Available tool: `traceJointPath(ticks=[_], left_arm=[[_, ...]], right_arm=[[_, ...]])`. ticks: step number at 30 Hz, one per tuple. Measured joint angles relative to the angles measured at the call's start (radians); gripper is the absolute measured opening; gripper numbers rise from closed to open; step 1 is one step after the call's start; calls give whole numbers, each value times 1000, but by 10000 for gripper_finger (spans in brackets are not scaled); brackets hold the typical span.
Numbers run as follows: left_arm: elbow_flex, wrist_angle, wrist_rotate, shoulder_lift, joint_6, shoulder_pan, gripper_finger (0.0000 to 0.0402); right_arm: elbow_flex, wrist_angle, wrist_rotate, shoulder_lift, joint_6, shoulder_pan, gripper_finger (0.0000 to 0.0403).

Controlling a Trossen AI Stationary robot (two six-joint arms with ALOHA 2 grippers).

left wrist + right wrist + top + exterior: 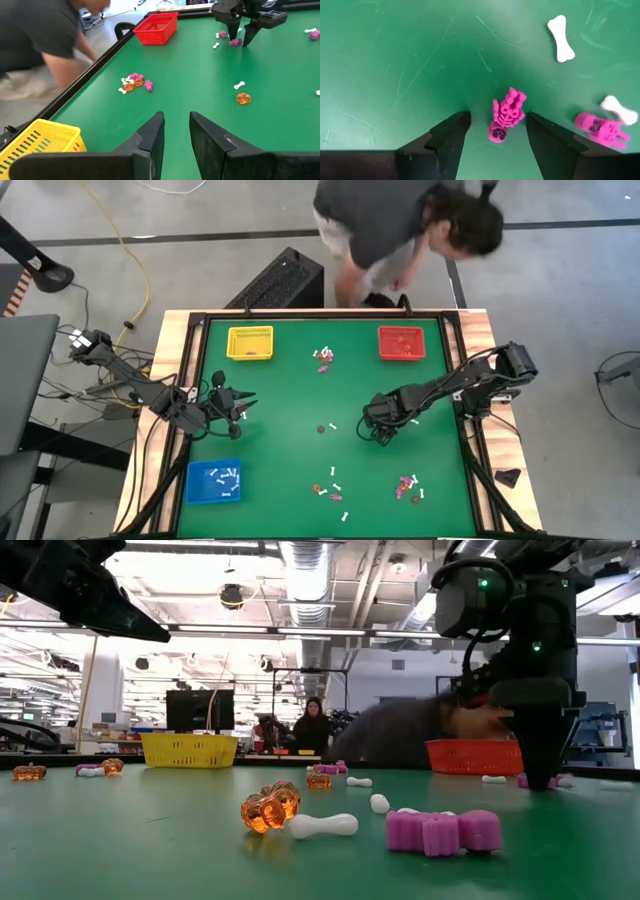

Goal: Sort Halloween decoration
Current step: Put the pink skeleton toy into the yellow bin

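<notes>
Small Halloween trinkets lie scattered on the green table [290,395]. A pink skeleton trinket [506,114] lies flat on the cloth between the fingers of my right gripper [497,119]. That gripper is open and points down at the table's right middle [381,432]. Its fingers stand on either side of the skeleton without touching it. A white bone [561,38], a second bone [618,110] and another pink skeleton [602,129] lie close by. My left gripper [176,117] hangs open over the table's left side [245,402], with nothing between its fingers.
A yellow tray [250,342] stands far left, a red tray [401,343] far right and a blue tray [213,481] with white bones near left. More trinkets lie at the far middle [323,358] and the near edge [330,492]. A person [400,220] leans in beyond the far edge.
</notes>
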Motion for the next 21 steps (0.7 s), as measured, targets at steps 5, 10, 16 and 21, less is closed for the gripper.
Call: traceJointPath(ticks=[5,10,16,21], left_arm=[[0,0,0,0,0,0,81],[0,0,0,0,1,0,81],[0,0,0,0,11,0,81],[0,7,0,0,24,0,81]], right_arm=[[7,-1,-10,1,-12,-21,199],[22,-5,-13,4,-14,-33,116],[85,-5,17,6,-41,-39,23],[182,64,58,6,-127,-37,18]])
